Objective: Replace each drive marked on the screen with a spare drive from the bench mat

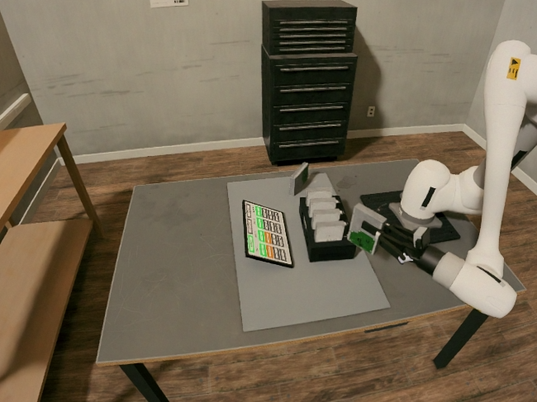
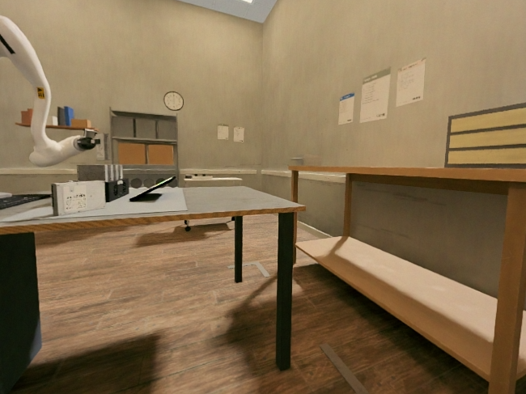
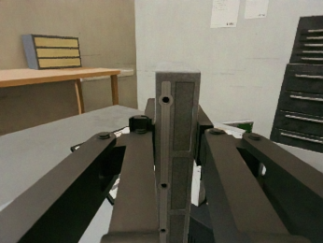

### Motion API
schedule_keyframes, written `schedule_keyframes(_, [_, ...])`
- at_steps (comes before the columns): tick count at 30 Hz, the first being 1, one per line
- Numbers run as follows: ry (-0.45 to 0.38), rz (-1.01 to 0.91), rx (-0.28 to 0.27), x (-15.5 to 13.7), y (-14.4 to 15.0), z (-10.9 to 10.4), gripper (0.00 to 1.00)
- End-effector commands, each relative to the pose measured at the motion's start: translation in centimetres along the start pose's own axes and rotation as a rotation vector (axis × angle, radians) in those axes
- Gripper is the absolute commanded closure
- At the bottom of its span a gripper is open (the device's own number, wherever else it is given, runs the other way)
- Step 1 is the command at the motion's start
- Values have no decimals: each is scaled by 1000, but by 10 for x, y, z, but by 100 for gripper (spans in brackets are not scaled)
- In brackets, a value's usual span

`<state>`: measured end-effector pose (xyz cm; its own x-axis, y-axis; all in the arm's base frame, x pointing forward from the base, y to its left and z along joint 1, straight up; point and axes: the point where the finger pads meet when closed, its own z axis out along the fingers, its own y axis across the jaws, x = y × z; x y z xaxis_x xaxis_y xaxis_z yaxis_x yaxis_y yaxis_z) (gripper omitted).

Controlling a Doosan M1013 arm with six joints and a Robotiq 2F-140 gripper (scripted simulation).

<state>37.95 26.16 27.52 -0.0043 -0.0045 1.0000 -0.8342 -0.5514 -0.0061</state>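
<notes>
Four drives [image 1: 330, 231] [image 2: 113, 171] [image 3: 196, 184] stand in a row in the black dock [image 1: 331, 252] [image 2: 117, 188] [image 3: 201, 217], which sits on the grey mat [image 1: 313, 286] [image 2: 175, 199] [image 3: 95, 226]. Another drive [image 1: 296, 182] [image 2: 78, 197] [image 3: 244, 125] stands upright beyond the dock in the top view; the tilted screen [image 1: 268, 232] [image 2: 153, 188] [image 3: 114, 189] is left of the dock, with two orange marks. Right of the dock, the gripper [image 1: 378, 229] [image 2: 93, 141] [image 3: 171, 112] is partly closed, pinching a grey drive [image 1: 364, 223] [image 2: 102, 147] [image 3: 179, 117] in the air, green board showing. Whether this one is old or spare, I cannot tell. It looks stiff and fairly weighty, with smooth sides that could slip or swing if gripped off-centre. The broad faces, near the end away from the connector, seem the safest hold, sparing connector and board. Before any insertion, it likely needs turning connector-down and matching to its neighbours.
</notes>
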Motion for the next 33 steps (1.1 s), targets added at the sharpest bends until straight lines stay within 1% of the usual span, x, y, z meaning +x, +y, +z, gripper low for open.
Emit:
schedule_keyframes(1, [0, 1, 0, 0, 1, -1, 90])
schedule_keyframes(33, [0, 1, 0, 0, 9, -12, 90])
